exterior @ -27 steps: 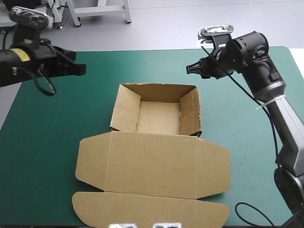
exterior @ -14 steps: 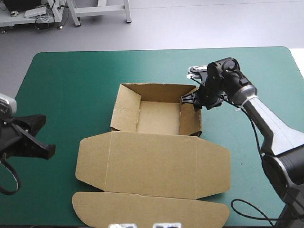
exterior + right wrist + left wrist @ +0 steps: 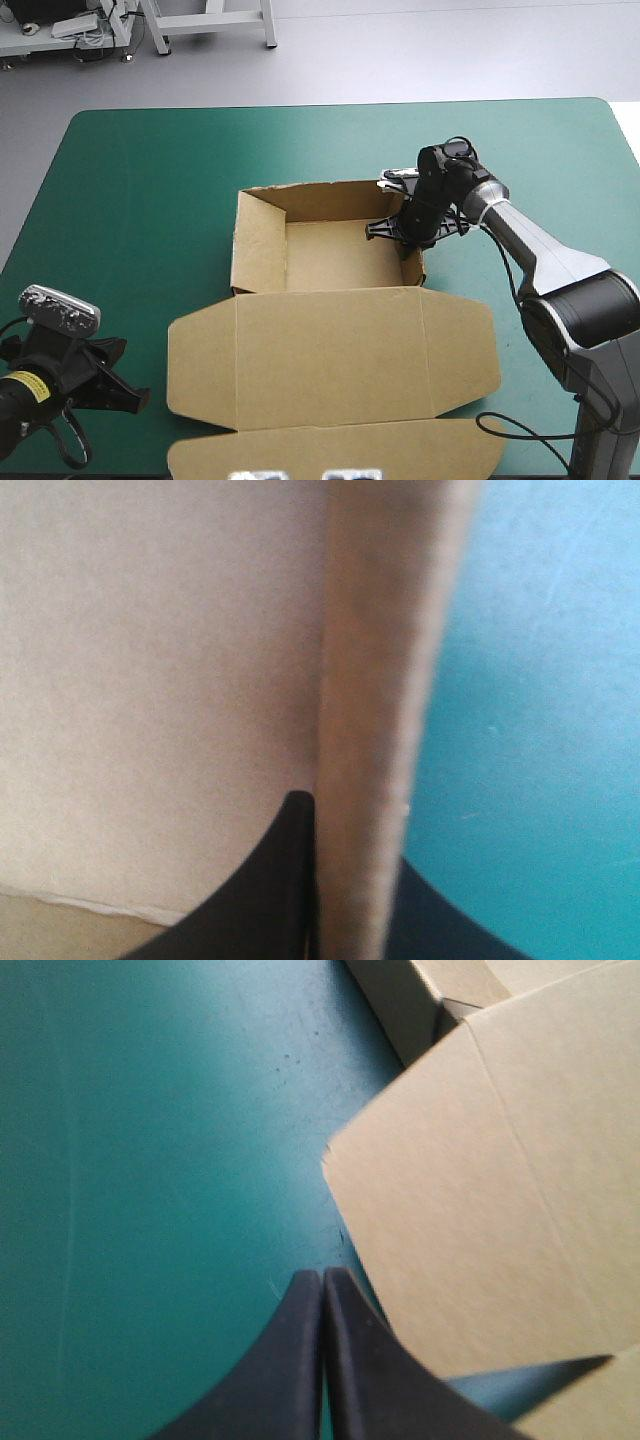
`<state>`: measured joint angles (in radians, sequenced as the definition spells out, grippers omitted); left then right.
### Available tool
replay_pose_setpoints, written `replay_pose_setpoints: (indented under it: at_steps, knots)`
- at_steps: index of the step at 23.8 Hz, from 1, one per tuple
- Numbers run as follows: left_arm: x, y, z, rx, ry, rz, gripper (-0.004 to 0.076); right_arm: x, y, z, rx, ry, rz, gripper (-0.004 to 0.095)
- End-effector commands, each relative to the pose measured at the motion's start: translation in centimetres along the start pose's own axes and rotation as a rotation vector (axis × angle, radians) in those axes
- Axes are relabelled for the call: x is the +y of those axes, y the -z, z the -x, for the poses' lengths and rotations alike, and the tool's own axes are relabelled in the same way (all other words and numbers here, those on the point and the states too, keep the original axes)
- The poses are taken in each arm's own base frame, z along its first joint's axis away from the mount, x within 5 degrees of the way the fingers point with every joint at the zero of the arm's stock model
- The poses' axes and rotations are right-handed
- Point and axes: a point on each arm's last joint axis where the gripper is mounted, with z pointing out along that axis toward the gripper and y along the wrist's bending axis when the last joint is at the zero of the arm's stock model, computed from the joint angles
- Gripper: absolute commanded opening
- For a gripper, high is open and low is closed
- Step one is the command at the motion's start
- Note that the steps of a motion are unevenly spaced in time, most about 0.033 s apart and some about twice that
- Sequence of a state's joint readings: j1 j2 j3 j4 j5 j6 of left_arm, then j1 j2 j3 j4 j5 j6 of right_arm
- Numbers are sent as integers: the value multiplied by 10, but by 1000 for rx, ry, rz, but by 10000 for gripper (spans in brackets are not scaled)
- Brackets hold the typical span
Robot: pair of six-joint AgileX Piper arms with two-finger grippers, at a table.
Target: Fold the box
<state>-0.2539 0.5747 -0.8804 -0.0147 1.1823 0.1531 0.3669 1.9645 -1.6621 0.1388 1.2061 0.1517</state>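
The brown box [image 3: 330,345] sits mid-table on the teal-green cover [image 3: 150,170], an open tray [image 3: 335,255] with its lid flat toward the near edge. The right gripper [image 3: 395,229] pinches the tray's right wall [image 3: 370,680], one black finger inside the tray. The left gripper [image 3: 322,1290], fingers pressed together, hangs just beside the lid's left flap [image 3: 450,1230]

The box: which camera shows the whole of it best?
The high view: the whole box shows, walled tray beyond, lid flat toward the near edge, right gripper on its right wall. The left wrist view shows only part of the lid and a corner of the tray; the right wrist view only that wall between the fingers.
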Motion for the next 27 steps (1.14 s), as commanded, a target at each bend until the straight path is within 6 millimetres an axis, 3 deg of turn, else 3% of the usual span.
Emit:
replay_pose_setpoints:
  at_steps: [1,8,14,17,18,21,24,27]
  knots:
    - [0,-3,4,-51,11,6,-9,1,23,-4,-25,44,-1,-18]
    - [0,-9,0,-28,15,2,-9,-4,58,-1,-146,60,-39,-18]
    - [0,-9,0,-28,15,2,-9,-41,109,-4,-271,-27,-67,-18]
    - [0,-9,0,-28,15,2,-9,-94,150,-19,-368,-147,-110,-18]
    - [0,-9,0,-28,17,2,-9,-103,156,-22,-382,-163,-120,-18]
    - [0,-9,0,-28,17,2,-9,-161,189,-48,-449,-276,-201,-18]
    - [0,-9,0,-27,35,6,-9,-216,206,-75,-466,-411,-294,-18]
    - [0,-9,0,-30,35,6,-9,-255,208,-98,-466,-563,-289,-18]
